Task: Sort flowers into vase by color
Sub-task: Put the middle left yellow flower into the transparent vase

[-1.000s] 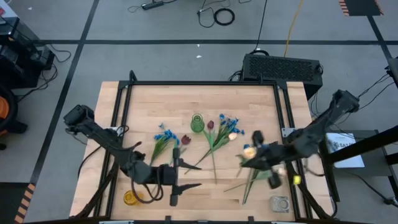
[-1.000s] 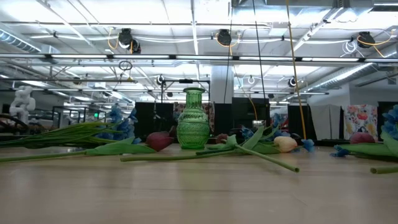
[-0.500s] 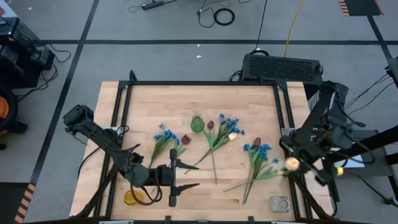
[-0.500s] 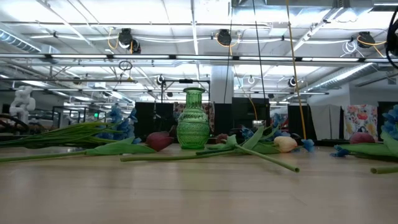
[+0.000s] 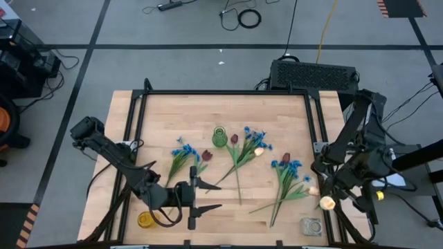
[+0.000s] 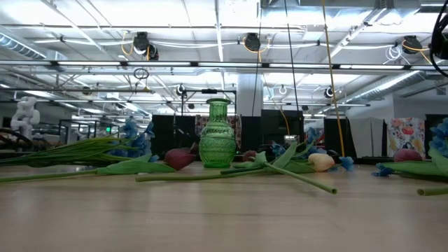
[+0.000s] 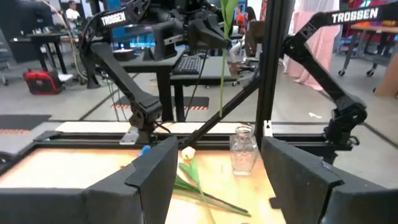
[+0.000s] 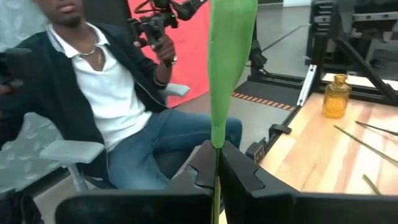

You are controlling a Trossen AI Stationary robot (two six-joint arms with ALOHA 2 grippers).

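My right gripper is raised at the table's right edge, shut on a cream-yellow tulip whose head shows on its near side. In the left wrist view its green stem hangs down clear of the table. More flowers lie flat on the wood: blue clusters, dark red tulips and a cream tulip. A green vase stands mid-table. My left gripper hovers open near the near edge, touching nothing. My right gripper pinches the cream-yellow tulip between its two shut fingers on the thin green stem, just where a long leaf begins. The flower is lifted clear of the table; its stem hangs free below the gripper.
A yellow vase stands at the near-left corner and a clear glass vase at the near-right. A black frame borders the table. A seated person is close beyond the near edge. Bare wood lies along the far side.
My right gripper has swung from over the flowers right of centre toward the table's right edge, then a little toward the near edge, turning as it went. The cream-yellow tulip went with it and is lifted clear of the pile. The left arm kept still.
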